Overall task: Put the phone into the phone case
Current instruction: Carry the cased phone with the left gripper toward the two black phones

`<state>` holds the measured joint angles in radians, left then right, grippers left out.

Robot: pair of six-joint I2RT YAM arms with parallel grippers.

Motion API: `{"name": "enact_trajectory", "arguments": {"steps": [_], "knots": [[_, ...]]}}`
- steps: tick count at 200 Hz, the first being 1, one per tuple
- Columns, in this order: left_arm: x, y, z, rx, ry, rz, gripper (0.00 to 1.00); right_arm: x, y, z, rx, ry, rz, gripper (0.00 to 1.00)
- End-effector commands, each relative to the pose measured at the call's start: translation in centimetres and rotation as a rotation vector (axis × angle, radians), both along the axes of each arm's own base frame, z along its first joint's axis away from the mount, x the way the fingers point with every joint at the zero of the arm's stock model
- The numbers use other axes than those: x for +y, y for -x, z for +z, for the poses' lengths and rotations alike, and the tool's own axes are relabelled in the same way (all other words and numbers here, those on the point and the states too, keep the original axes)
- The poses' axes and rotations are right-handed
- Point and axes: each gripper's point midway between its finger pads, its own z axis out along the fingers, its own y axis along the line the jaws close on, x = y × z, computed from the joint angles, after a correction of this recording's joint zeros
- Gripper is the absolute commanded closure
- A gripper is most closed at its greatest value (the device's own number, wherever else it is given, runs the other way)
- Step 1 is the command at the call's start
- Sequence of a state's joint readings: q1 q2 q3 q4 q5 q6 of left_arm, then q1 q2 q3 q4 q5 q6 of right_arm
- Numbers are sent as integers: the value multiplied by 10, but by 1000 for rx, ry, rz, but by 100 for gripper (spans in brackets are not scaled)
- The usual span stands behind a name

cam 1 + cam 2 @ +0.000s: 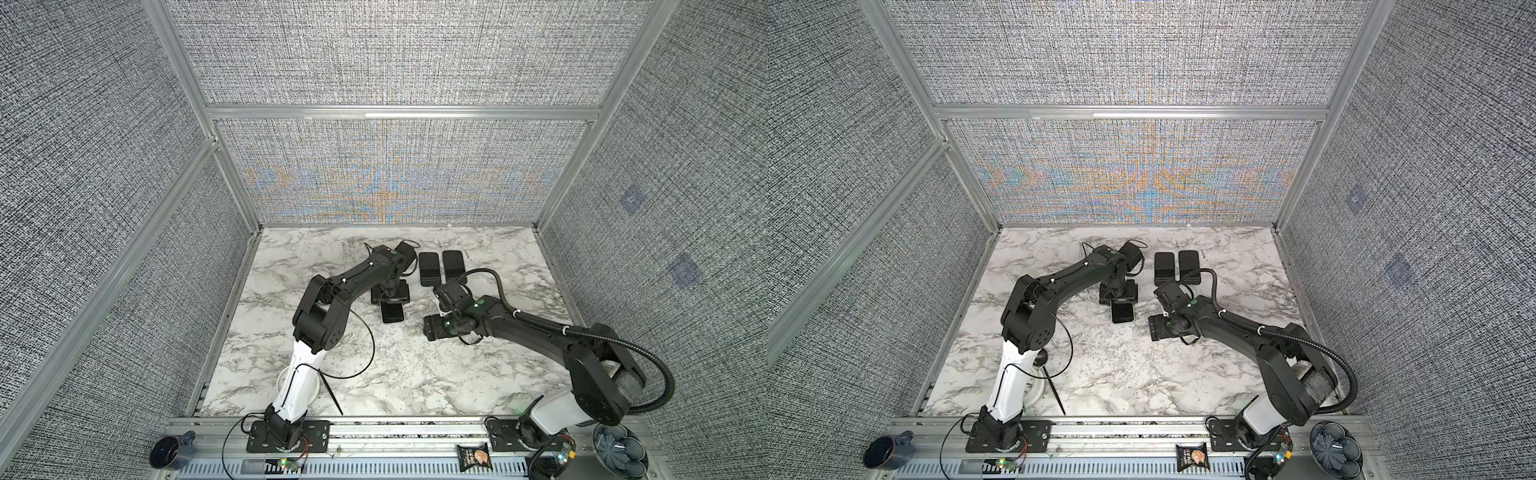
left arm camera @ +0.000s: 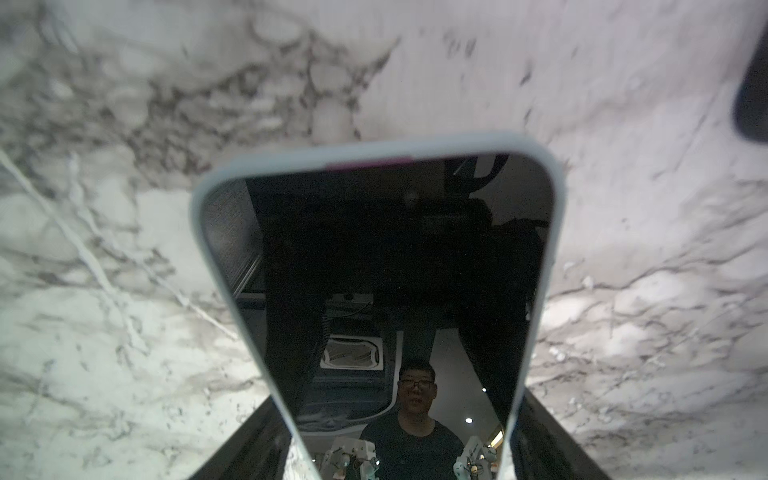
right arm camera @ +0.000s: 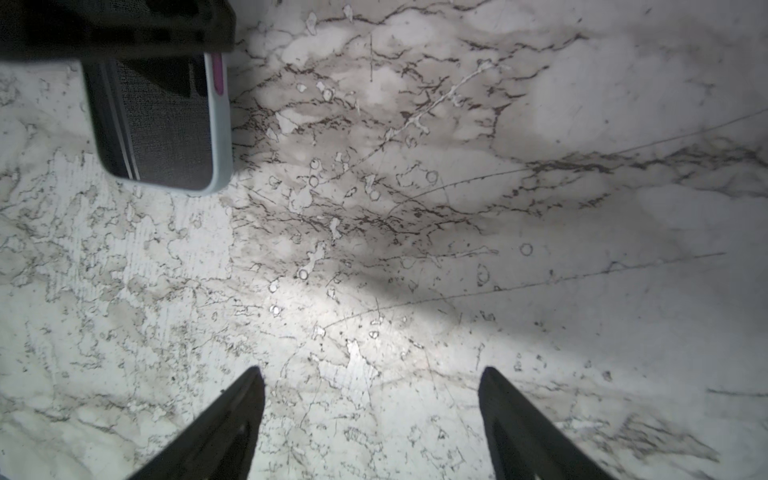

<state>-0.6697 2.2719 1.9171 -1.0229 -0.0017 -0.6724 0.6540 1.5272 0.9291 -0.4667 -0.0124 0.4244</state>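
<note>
The phone [image 2: 395, 249], dark screen up, is held by my left gripper just over the marble table inside a pale grey-blue phone case [image 2: 374, 151]. A thin pink strip shows between screen and rim at the far end. In both top views its near end [image 1: 392, 311] [image 1: 1123, 313] sticks out from under my left gripper [image 1: 390, 296]. In the left wrist view the left gripper [image 2: 399, 397] straddles the cased phone, one finger tight against each long side. My right gripper [image 3: 372, 370] hangs open over bare marble to the right, empty [image 1: 432, 328]. The cased phone's corner [image 3: 158, 124] shows there.
Two dark flat slabs [image 1: 429, 268] [image 1: 454, 264] lie side by side behind the right gripper. A white plate [image 1: 1034, 390] and a black stick [image 1: 332, 395] lie by the left arm's base. On the front rail are a mug [image 1: 170, 453], a snack packet [image 1: 473, 457] and a bowl [image 1: 619, 451].
</note>
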Motion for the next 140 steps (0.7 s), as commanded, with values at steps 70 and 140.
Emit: {"name": "enact_trajectory", "arguments": {"steps": [70,140], "knots": [[-17,-78,7,-116,45,-116,36,-9,-8,-7,24,22,-33,16],[-43,-118,1,-268,164,-164,36,-5,-12,-16,54,28,-36,16]]}}
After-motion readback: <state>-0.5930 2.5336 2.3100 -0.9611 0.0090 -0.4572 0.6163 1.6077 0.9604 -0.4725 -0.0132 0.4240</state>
